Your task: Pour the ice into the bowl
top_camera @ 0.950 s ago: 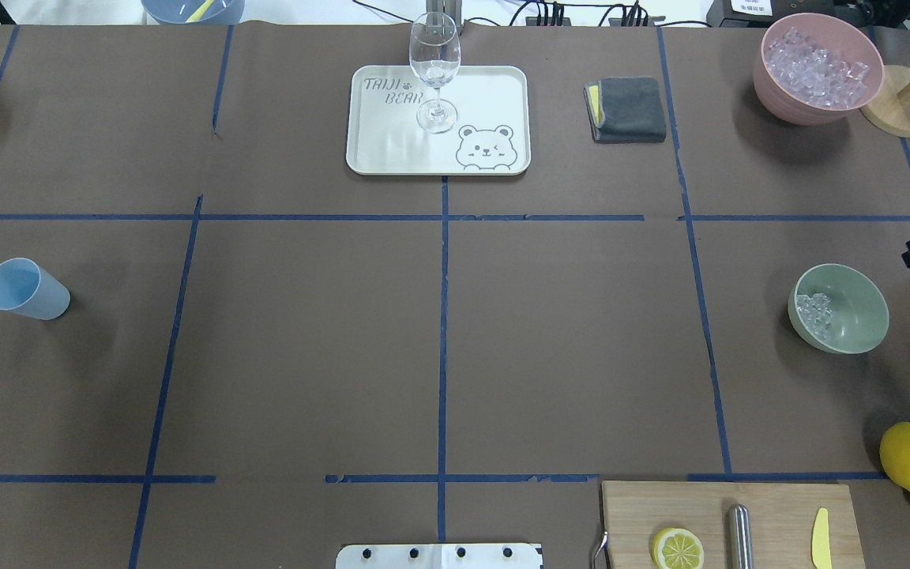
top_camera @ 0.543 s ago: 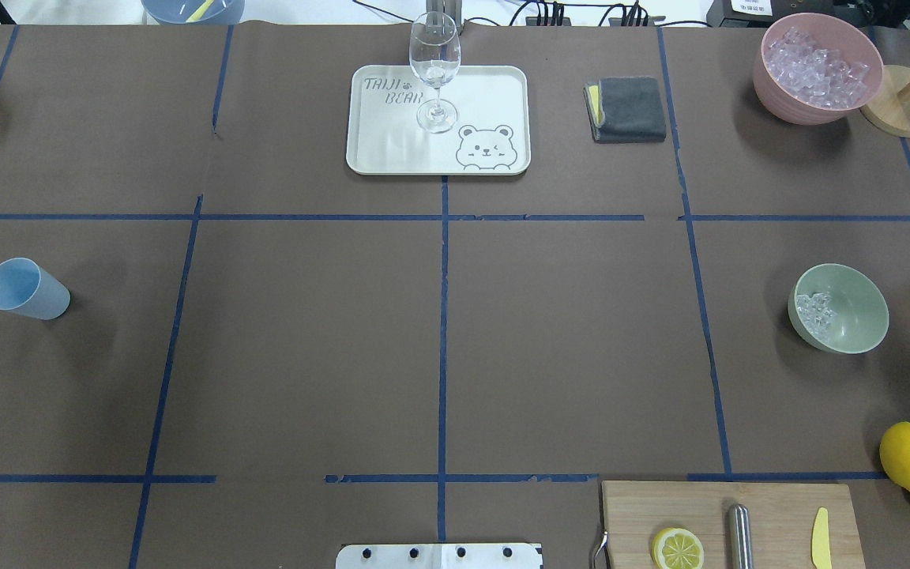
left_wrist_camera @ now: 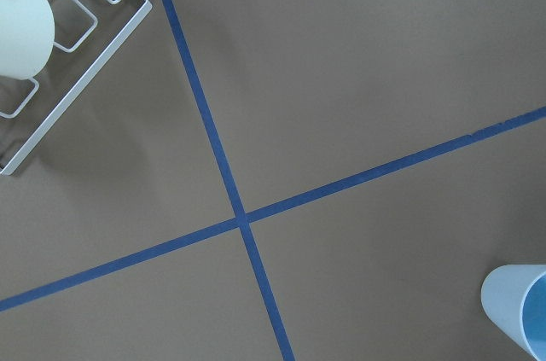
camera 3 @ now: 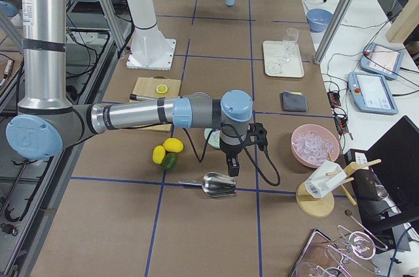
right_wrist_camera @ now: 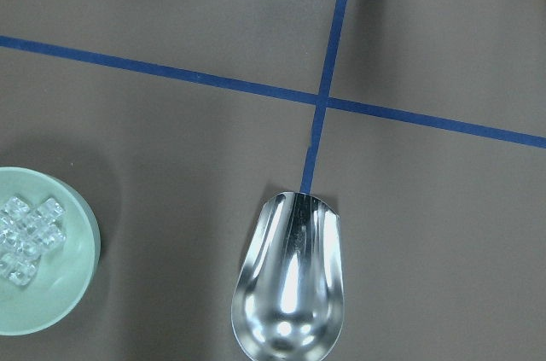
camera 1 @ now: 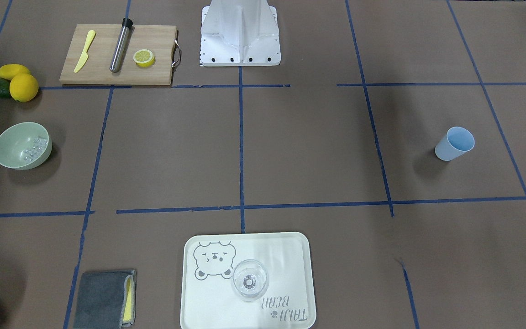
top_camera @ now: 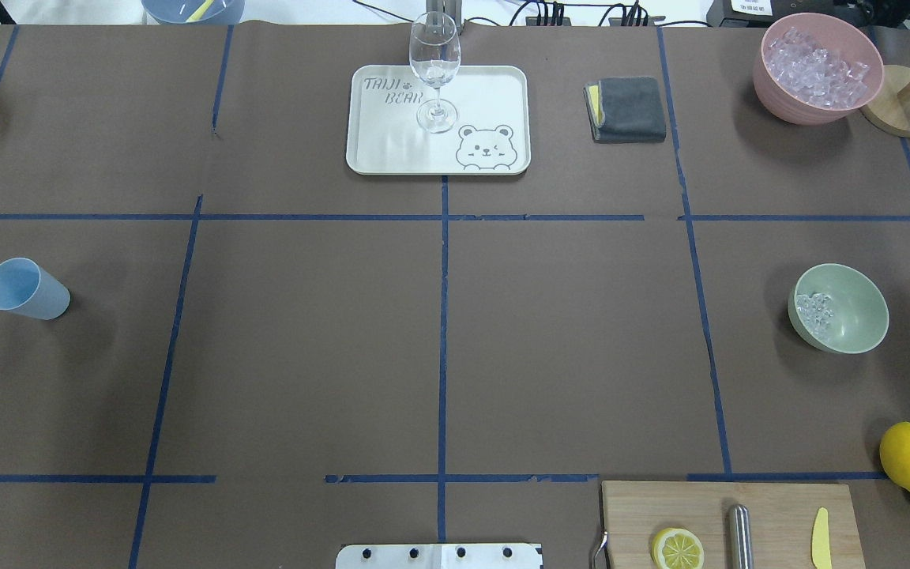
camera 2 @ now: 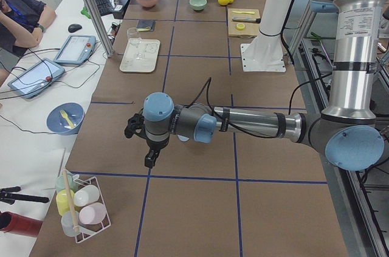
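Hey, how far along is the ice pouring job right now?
Done, it seems: a small heap of ice sits in the green bowl. In hand: nothing visible; the metal scoop lies empty on the table beside the bowl. Left: probably nothing, though the pink bowl holds much more ice.

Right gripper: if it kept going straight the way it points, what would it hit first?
Most likely the metal scoop lying on the table: the right gripper points down just above it. Depth is unclear, so it could touch the bare table beside the scoop instead.
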